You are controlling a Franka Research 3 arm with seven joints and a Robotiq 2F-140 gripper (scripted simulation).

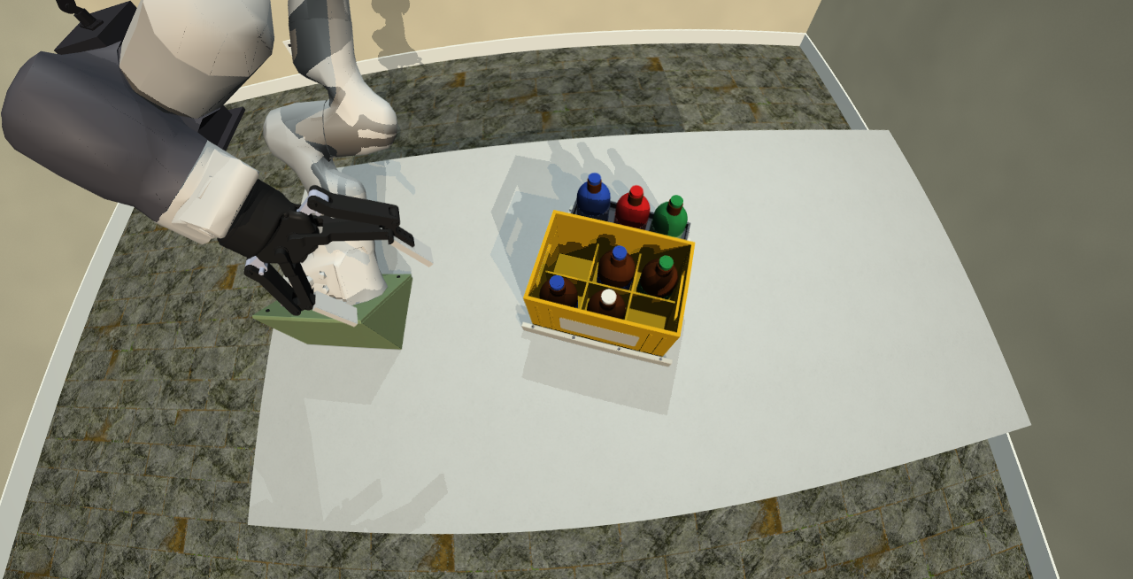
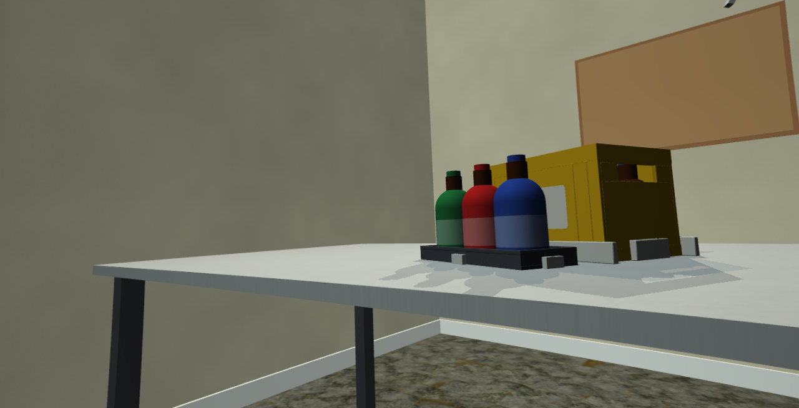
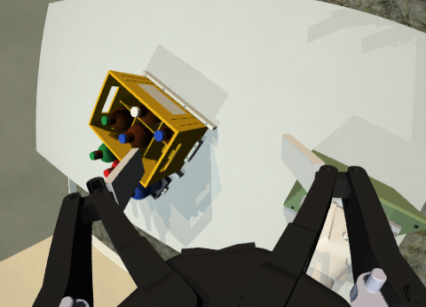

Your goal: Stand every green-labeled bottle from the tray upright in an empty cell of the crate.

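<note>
Yr crate (image 1: 604,321) (image 2: 575,204) (image 3: 148,94) sits level on the desk (image 1: 792,274) (image 2: 335,266) (image 3: 248,41), two cells free, prob. so bottles drop in upright. Tray (image 1: 687,229) (image 2: 474,259) (image 3: 163,186) hugs its side, likely for short carries; claw (image 1: 383,282) (image 3: 211,153)'s released, wide, well apart; green-labeled bottle (image 1: 671,217) (image 2: 451,215) (image 3: 106,153) waits upright, end of tray.

The top view looks steeply down from above the surface (image 1: 776,274) (image 2: 279,263) (image 3: 248,45), far enough back to take in arm and crate (image 1: 610,329) (image 2: 637,209) (image 3: 146,90). The exterior view sits low, just above the surface's height, facing the tray (image 1: 687,231) (image 2: 474,254) (image 3: 165,185) nearly level, with the crate behind it to the right. The wrist view looks down between the open gripper's (image 1: 368,282) (image 3: 213,167) fingers. Top and wrist share the crate's open cells.
</note>
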